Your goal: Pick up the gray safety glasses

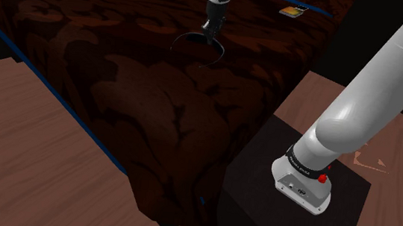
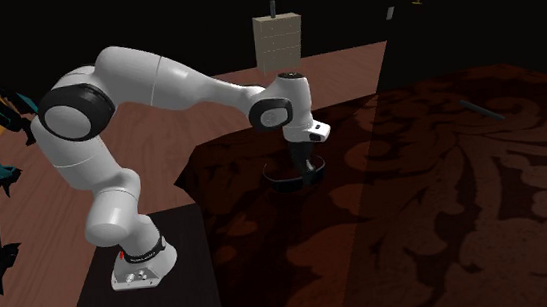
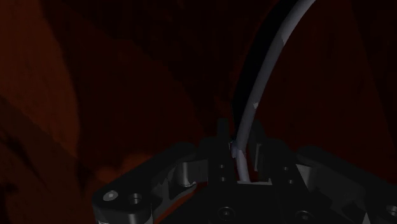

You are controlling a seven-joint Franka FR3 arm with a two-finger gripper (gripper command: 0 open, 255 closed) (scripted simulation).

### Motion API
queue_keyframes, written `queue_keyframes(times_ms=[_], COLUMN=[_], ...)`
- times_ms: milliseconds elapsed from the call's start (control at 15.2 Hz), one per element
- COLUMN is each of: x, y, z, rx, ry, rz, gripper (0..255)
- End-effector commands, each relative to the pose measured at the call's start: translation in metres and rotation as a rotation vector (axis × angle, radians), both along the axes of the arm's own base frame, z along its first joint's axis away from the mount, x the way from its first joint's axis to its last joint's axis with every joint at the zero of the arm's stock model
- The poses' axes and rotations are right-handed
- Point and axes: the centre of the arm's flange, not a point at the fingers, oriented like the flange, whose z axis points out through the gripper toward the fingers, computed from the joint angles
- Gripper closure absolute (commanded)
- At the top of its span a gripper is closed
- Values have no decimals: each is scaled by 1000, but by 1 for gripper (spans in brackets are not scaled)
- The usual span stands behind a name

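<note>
The gray safety glasses (image 1: 218,51) lie on the dark red-brown patterned table (image 1: 154,127), in the upper middle of the shoulder view, where they read as 1 thin dark arc whose long axis runs across the frame from left to right. The gripper (image 1: 210,36) points straight down at them and comes in over the upper part of that arc, a little toward its right end. In the second exterior view the gripper (image 2: 306,170) stands low at the centre of the frame, directly over the glasses (image 2: 286,184), which show as a dark curved band at its foot, spreading slightly to the left of it. In the wrist view a pale gray curved strip of the glasses (image 3: 267,70) rises from between the 2 fingers of the gripper (image 3: 240,130) and sweeps away toward the upper right of the frame. The fingers (image 3: 222,130) stand a little apart, 1 on each side of the strip, and a sliver of table seems to show between the strip and the right-hand finger, so I judge them spread narrowly around it and not yet pinching. The strip crosses the gap roughly square to the closing direction, so the glasses lie just where the fingers would meet. Closing on so thin a strip looks delicate, since it may slip or twist.
</note>
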Motion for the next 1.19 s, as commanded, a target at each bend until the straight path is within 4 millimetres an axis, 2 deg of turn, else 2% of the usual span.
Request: queue_keyframes(times_ms=[0,990,1122], x=[-1,-1,-1], y=[0,0,0], z=[0,80,80], rx=[0,0,0], ry=[0,0,0], rz=[0,0,0], gripper=[255,255,255])
